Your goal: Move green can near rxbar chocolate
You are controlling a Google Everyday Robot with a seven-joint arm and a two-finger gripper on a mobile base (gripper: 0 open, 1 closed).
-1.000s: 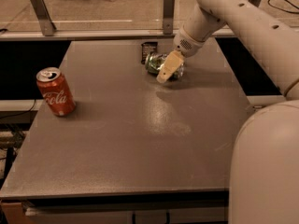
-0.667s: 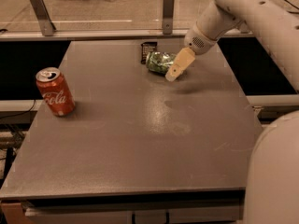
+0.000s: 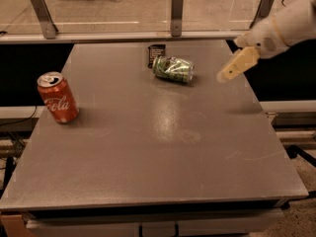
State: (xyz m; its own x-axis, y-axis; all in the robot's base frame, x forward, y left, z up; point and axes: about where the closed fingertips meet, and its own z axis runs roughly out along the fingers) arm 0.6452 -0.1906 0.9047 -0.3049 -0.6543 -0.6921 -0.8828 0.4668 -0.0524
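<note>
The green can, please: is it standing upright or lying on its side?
On its side: the green can lies lengthwise on the table beside the rxbar chocolate. The gripper hovers right of it.

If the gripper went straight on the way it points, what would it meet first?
Probably the bare table just short of the green can. The gripper hangs near the table's right side, angled down-left. Depth is unclear, so it might clip the can.

One green can (image 3: 173, 69), one red can (image 3: 58, 98) (two cans in all), one bar (image 3: 156, 55), one table (image 3: 158, 152), one gripper (image 3: 232, 68) aloft right of the green can.
</note>
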